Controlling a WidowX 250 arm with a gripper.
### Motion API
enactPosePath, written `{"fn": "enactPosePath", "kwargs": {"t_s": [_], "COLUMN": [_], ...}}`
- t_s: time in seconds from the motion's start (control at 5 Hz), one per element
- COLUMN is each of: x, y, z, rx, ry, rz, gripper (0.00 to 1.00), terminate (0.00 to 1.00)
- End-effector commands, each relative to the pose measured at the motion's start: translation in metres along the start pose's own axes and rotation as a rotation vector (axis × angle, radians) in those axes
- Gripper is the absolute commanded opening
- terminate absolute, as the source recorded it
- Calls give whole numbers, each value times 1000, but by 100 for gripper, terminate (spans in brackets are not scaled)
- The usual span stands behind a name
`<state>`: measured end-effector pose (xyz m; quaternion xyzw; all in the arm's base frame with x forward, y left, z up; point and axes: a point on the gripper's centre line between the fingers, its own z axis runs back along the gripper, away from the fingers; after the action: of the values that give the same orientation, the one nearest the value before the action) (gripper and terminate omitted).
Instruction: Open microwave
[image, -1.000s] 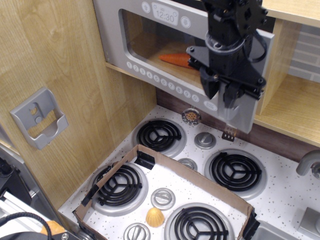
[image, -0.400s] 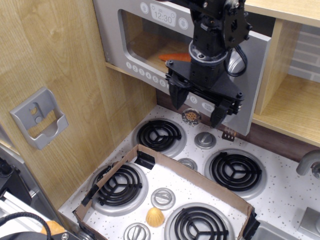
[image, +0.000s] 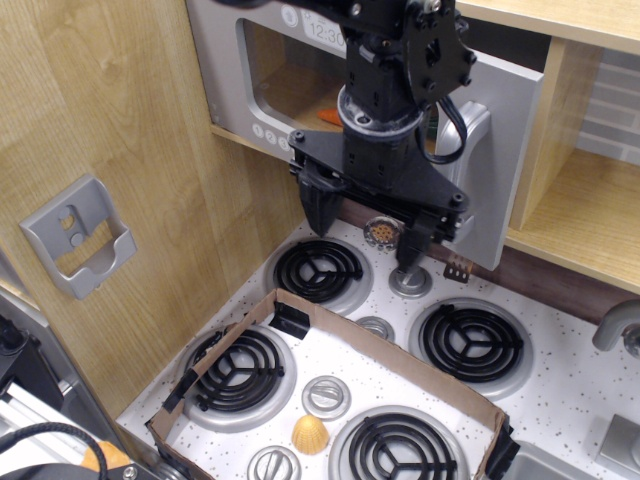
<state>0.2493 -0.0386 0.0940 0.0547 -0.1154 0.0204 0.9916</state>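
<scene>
Silver-grey plastic microwave (image: 500, 110) sits in a wood-grain alcove, upper centre, above the stovetop (image: 560, 400). Clear window shows an orange item inside, likely a carrot (image: 327, 116), mostly hidden by the arm. Door appears slightly ajar at its right edge; hinge side presumably left. Vertical handle (image: 472, 150) on right side of door, partly visible behind the gripper (image: 365, 226). Gripper hangs in front of the door's lower edge, fingers (image: 314, 205) spread wide, holding nothing, not on the handle. Judgement: toy door, light, rigid, smooth plastic; should swing with little force. Best hold is around the handle mid-height, pull outward along the hinge arc. Risk: pads slipping off smooth plastic. Cardboard tray (image: 400, 355) lies on burners below, well apart; grey bracket (image: 78, 235) on left wall.
</scene>
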Motion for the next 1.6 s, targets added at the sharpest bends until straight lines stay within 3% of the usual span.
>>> {"fn": "enactPosePath", "kwargs": {"t_s": [0.0, 0.2, 0.4, 0.6, 1.0, 1.2, 1.4], "x": [-6, 9, 29, 40, 59, 79, 99], "y": [-79, -118, -143, -156, -146, -122, -99], "z": [26, 31, 36, 30, 22, 10, 6], "rx": [-131, -246, -273, -266, -245, -255, -192], "ry": [-66, -123, -150, -267, -349, -316, -261], "rz": [-37, -185, -306, -375, -592, -700, -689], "gripper": [100, 100, 100, 100, 100, 100, 100], "terminate": [0, 0, 0, 0, 0, 0, 0]}}
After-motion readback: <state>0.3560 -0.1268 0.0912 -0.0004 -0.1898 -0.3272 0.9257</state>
